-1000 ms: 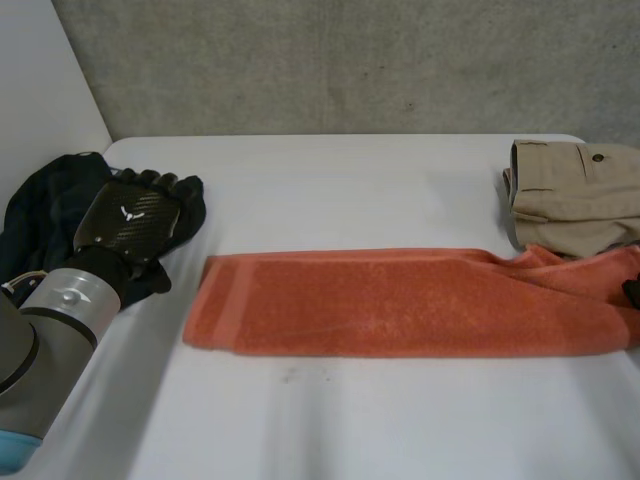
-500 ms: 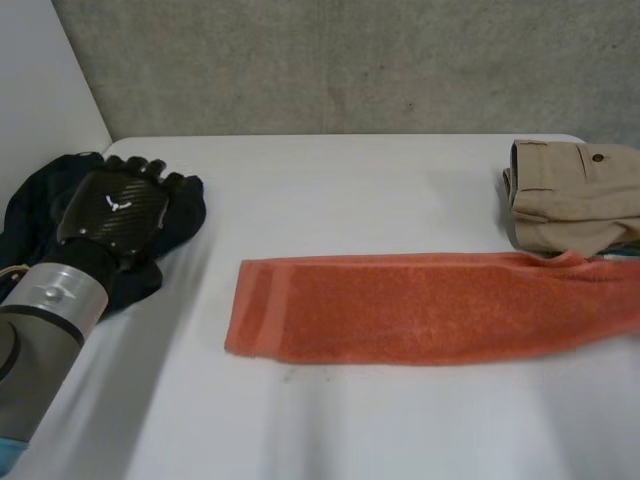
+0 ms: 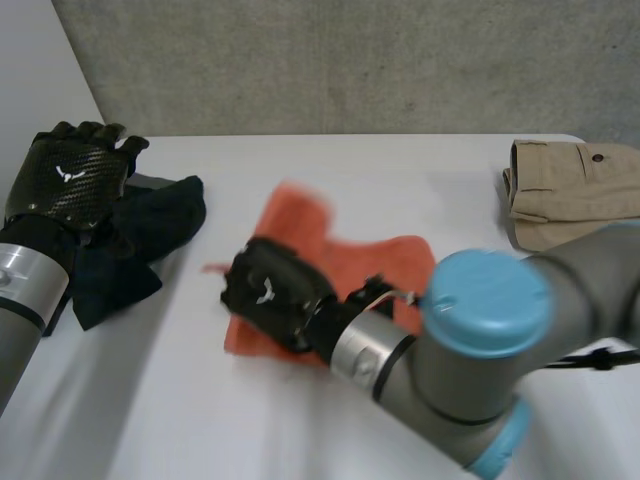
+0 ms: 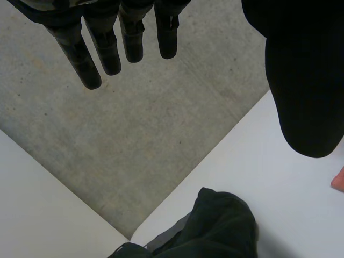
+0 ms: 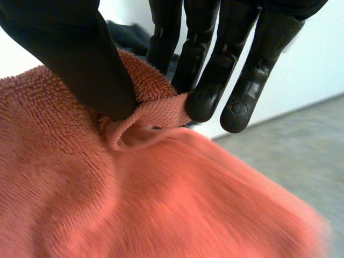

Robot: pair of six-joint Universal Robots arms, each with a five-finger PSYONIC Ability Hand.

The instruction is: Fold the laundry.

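An orange towel [image 3: 308,232] lies bunched and doubled over in the middle of the white table [image 3: 400,168]. My right arm reaches across from the right, and my right hand [image 3: 268,292] rests on the towel's near left part. In the right wrist view the right hand [image 5: 80,59] pinches a rolled edge of the towel [image 5: 156,114] between thumb and fingers. A dark cloth [image 3: 140,240] lies crumpled at the table's left side. Above it my left hand [image 3: 68,178] hovers, and the left wrist view shows this hand [image 4: 107,48] with straight fingers, holding nothing, the dark cloth [image 4: 215,226] below it.
Folded khaki trousers [image 3: 570,190] sit at the table's far right. A grey wall [image 3: 350,60] runs behind the table's far edge. Bare table surface lies in front of the towel and between the towel and the trousers.
The towel lay stretched out and slid right. My right arm has swung in and carried the towel's right end over to its left part. My left hand lifted off the dark cloth, moving back left.
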